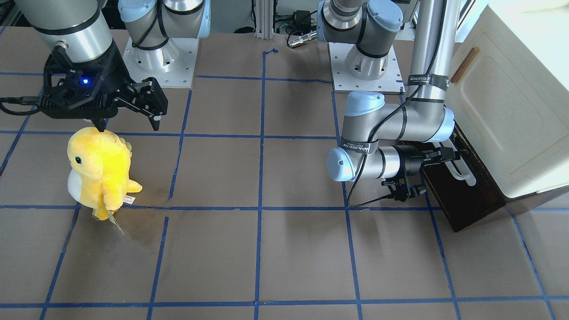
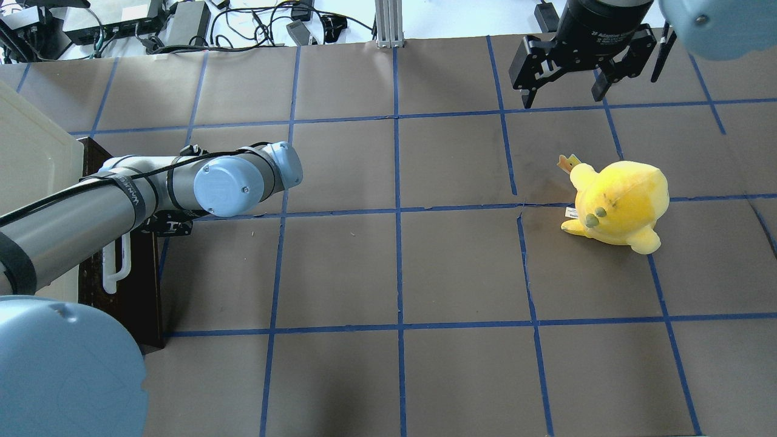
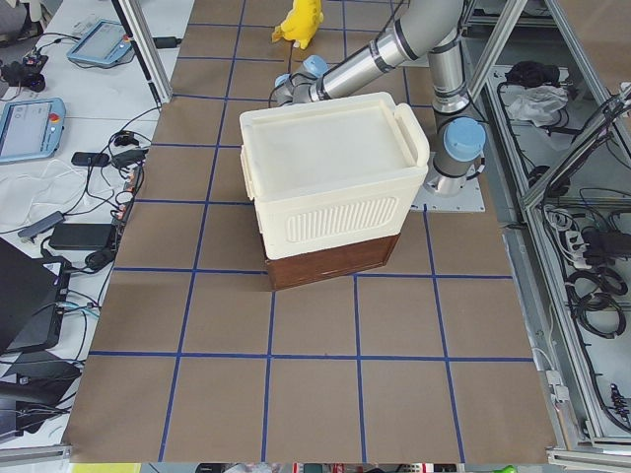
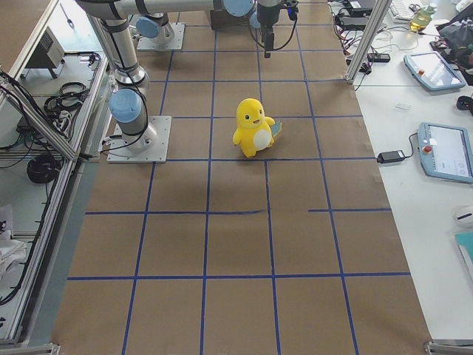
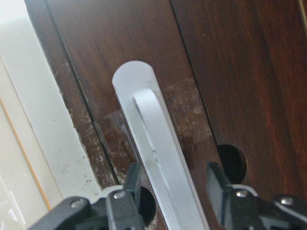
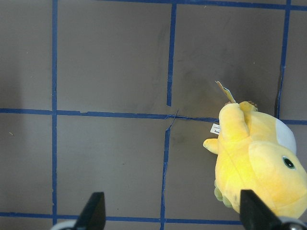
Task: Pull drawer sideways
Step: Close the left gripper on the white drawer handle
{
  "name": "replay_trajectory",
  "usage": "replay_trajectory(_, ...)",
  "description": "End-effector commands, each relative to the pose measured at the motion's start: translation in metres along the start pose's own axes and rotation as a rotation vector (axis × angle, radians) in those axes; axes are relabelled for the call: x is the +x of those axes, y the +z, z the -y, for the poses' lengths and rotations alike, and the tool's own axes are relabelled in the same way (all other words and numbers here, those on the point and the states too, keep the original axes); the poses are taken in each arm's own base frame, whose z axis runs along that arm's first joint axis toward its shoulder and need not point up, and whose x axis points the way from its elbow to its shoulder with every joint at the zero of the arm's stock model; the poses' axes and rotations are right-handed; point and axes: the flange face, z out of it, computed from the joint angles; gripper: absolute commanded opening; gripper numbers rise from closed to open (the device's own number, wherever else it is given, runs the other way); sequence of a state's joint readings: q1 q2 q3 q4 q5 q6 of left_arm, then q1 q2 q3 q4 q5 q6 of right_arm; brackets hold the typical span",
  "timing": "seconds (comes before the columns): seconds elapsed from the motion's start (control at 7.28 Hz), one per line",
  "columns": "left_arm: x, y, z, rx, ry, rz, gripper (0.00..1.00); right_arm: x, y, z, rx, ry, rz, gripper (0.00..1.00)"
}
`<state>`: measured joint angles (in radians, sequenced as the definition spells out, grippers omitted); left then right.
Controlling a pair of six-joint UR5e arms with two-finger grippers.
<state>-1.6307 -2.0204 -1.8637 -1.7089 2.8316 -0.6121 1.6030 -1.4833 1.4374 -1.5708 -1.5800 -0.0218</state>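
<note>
The dark brown drawer point(image 1: 466, 202) sits under the cream-white cabinet point(image 1: 511, 111), and no pale interior shows. Its long white bar handle point(image 5: 158, 143) runs across the front and also shows in the overhead view point(image 2: 115, 270). My left gripper point(image 5: 173, 184) is open with one finger on each side of the handle, the right-hand finger point(image 5: 217, 184) clear of it. In the front-facing view the left gripper point(image 1: 449, 155) is level with the drawer front. My right gripper point(image 1: 129, 124) is open and empty, hanging above the table far from the drawer.
A yellow plush toy point(image 1: 100, 169) stands on the table just below the right gripper and shows in the right wrist view point(image 6: 254, 163). The cabinet door has a small brown wooden handle point(image 1: 464, 64). Blue tape lines grid the brown table.
</note>
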Motion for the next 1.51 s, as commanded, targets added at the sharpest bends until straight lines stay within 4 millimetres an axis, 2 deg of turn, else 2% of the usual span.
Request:
replay_trajectory(0.0, 0.0002, 0.0000, -0.0002, -0.002, -0.002, -0.002, 0.48, 0.0000, 0.0000, 0.0000, 0.000, 0.000, 0.000, 1.00)
replay_trajectory(0.41, 0.0003, -0.0002, 0.0006, -0.002, -0.006, -0.006, 0.45, 0.0000, 0.0000, 0.0000, 0.000, 0.000, 0.000, 1.00)
replay_trajectory(0.69, -0.0003, -0.0004, 0.0010, -0.002, -0.007, -0.006, 0.36, 0.0000, 0.0000, 0.0000, 0.000, 0.000, 0.000, 1.00)
replay_trajectory(1.37, 0.0008, -0.0002, 0.0018, -0.001, -0.004, -0.005, 0.32, 0.0000, 0.0000, 0.0000, 0.000, 0.000, 0.000, 1.00)
